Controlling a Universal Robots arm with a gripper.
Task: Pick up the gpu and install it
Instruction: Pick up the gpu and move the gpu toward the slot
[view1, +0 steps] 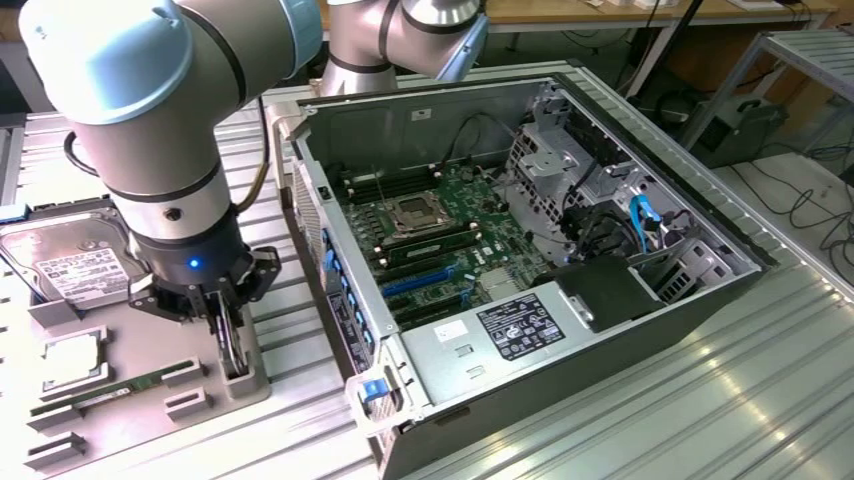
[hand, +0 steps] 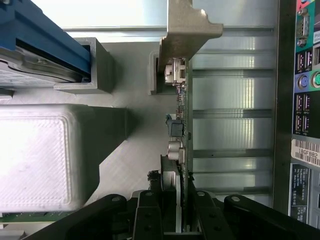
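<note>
The gpu (view1: 236, 352) stands on edge in a slot of the grey parts tray (view1: 234, 392), to the exterior view's left of the open computer case (view1: 534, 260). My gripper (view1: 227, 335) is lowered over it from above. In the wrist view the gpu (hand: 179, 125) appears edge-on, a thin green card with small components, and its silver end bracket (hand: 186, 30) rests at a grey holder block. The black fingers (hand: 147, 215) of my gripper (hand: 175, 217) sit on either side of the card, shut on it.
On the tray lie a silver hard drive (view1: 74, 265), a square processor (view1: 67, 365) and a narrow memory stick (view1: 114, 392). The case lies on its side with the motherboard (view1: 441, 240) exposed. Its rear ports (hand: 305, 75) are close beside the card.
</note>
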